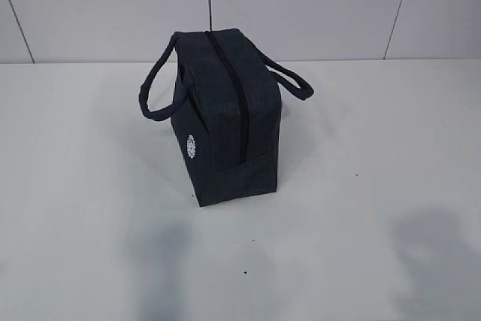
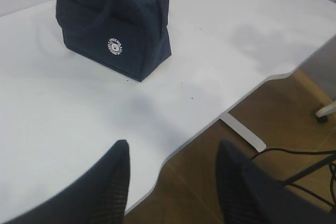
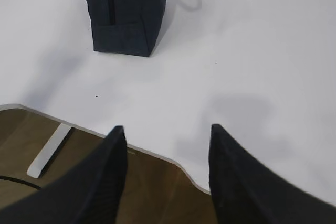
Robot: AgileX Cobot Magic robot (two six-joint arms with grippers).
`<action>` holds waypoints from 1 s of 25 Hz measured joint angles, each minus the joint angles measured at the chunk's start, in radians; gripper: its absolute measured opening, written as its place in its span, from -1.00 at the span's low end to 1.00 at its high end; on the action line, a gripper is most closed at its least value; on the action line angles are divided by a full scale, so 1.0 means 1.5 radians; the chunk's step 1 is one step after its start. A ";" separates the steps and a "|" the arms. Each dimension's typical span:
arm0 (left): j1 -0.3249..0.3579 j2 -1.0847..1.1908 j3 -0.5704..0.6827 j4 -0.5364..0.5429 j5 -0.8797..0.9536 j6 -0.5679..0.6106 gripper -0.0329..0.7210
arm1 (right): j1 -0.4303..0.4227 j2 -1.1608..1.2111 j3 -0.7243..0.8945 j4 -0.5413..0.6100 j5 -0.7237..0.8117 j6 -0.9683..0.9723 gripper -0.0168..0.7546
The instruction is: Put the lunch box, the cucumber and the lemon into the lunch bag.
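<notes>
Lunch bag (image 1: 222, 114) stands zipped, apparently packed; left gripper (image 2: 170, 174) and right gripper (image 3: 167, 161), at six o'clock, spread wide, empty.

Lunch bag (image 1: 225, 114) stands alone mid-desk (image 1: 376, 186) as the only obstacle, zipper (image 1: 229, 95) closed along its top, handles (image 1: 154, 92) sticking out on both sides, bare desk all around it, both grippers (image 2: 170, 182) (image 3: 165, 169) well back near the desk's front edge.
</notes>
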 joint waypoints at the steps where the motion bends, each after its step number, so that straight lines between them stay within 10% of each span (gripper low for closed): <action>1: 0.000 -0.016 0.001 0.005 0.005 -0.010 0.04 | 0.000 -0.018 0.007 -0.012 0.008 0.006 0.03; 25: 0.000 -0.104 0.107 0.133 0.039 -0.059 -0.19 | 0.000 -0.095 0.114 -0.076 0.006 0.028 0.02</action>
